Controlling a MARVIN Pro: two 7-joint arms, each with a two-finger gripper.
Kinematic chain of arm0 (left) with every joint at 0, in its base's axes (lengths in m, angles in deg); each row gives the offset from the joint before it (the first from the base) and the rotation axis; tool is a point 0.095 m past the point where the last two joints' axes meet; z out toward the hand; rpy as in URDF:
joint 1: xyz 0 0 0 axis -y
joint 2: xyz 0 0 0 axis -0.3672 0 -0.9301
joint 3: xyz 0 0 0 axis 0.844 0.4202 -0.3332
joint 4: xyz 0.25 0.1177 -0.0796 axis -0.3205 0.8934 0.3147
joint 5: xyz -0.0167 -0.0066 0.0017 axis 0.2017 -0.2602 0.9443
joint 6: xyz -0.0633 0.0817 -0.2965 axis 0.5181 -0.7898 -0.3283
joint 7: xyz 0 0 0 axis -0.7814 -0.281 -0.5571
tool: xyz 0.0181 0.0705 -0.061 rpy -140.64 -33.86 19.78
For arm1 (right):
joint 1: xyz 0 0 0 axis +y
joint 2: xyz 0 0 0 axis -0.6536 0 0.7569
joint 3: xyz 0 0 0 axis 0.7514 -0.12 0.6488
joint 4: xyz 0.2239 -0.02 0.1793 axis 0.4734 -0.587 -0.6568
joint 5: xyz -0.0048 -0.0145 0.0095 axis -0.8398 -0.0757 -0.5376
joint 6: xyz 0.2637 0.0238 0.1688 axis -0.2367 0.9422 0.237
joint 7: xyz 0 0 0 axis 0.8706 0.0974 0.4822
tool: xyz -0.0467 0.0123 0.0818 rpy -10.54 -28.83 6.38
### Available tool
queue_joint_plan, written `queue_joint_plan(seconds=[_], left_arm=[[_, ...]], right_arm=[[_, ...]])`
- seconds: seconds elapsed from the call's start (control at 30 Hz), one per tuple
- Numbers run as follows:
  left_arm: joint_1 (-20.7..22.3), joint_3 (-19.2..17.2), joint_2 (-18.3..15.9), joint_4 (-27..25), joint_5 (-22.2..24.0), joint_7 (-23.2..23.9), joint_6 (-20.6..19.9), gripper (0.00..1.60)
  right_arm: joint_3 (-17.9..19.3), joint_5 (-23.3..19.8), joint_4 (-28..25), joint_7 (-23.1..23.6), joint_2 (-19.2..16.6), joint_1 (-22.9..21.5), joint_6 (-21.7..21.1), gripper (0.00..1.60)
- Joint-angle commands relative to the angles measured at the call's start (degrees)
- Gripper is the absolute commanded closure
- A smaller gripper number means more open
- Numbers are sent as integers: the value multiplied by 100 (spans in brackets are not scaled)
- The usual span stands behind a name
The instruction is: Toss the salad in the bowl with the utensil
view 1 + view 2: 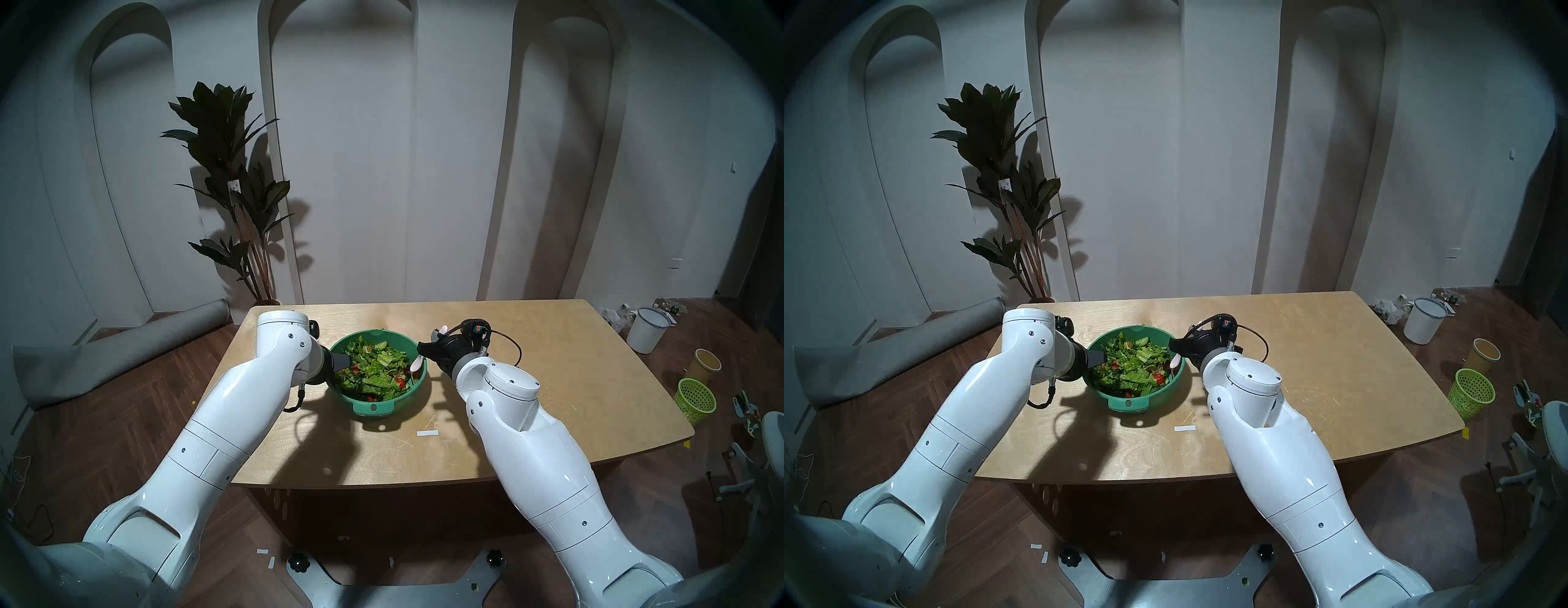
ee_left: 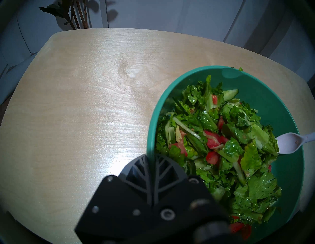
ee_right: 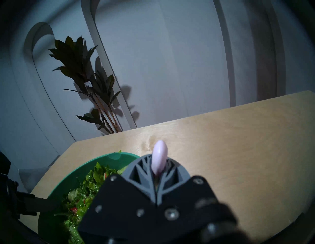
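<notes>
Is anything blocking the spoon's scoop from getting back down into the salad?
Nothing visible. The spoon, clamped in the right claw, has its scoop at the bowl's right side, against the salad. The left claw pinches the opposite rim, clear of that path.

A round teal-green plastic bowl [image 2: 288,109] sits on a pale wooden table [image 2: 81,105], filled with a salad [image 2: 226,151] of chopped green lettuce, cucumber slices and red pieces. The black left gripper [image 2: 151,163] is clamped on the bowl's left rim, one finger outside and one inside. A pale pink plastic spoon's [image 2: 289,142] scoop rests at the salad's right edge, its handle running off right.
</notes>
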Motion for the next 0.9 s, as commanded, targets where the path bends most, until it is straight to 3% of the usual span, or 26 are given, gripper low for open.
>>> queue_joint_plan(seconds=[0.0, 0.57, 0.87], left_arm=[[95, -8, -5, -68, -29, -560, 9, 160], [80, 19, -69, -49, -140, -249, 9, 160], [73, 28, -91, -44, -154, -159, 9, 160]], right_arm=[[37, -76, 199, 699, -166, -457, 359, 160], [404, -1245, 1125, 2524, -794, -1373, 270, 160], [402, -1492, 1807, 3435, -1070, -1848, 284, 160]])
